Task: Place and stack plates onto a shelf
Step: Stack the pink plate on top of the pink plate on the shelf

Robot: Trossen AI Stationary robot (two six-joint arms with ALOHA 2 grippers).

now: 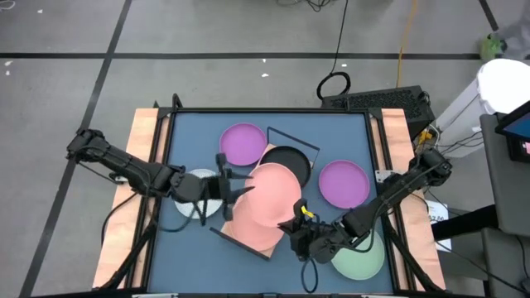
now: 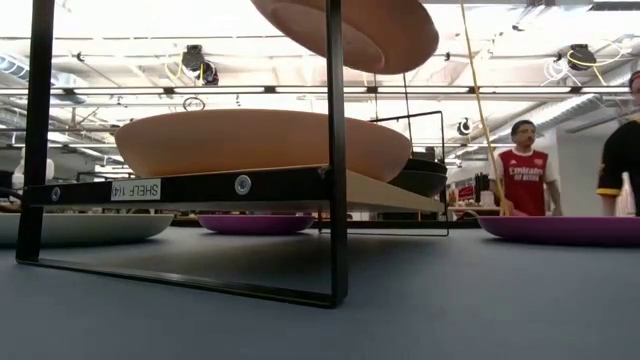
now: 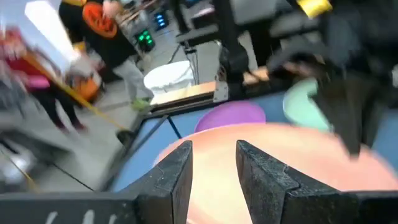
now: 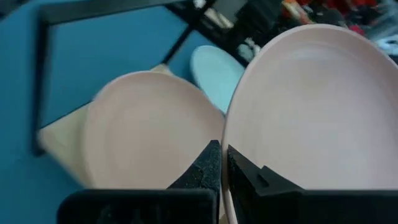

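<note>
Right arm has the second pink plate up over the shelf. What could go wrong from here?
1. The right gripper pinches only the rim of the raised round pink plate, which hangs tilted; it may slip or swing.
2. The pink plate already on the light wooden shelf sits off to one side, so the stack may land off-centre.
3. The left gripper, open, sits close by the raised plate; the arms may collide.

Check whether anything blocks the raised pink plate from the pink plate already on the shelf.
Nothing visible does. The right gripper holds the raised pink plate by its rim, above the pink plate on the shelf. The left gripper hovers at the shelf's other side, not between them.
</note>
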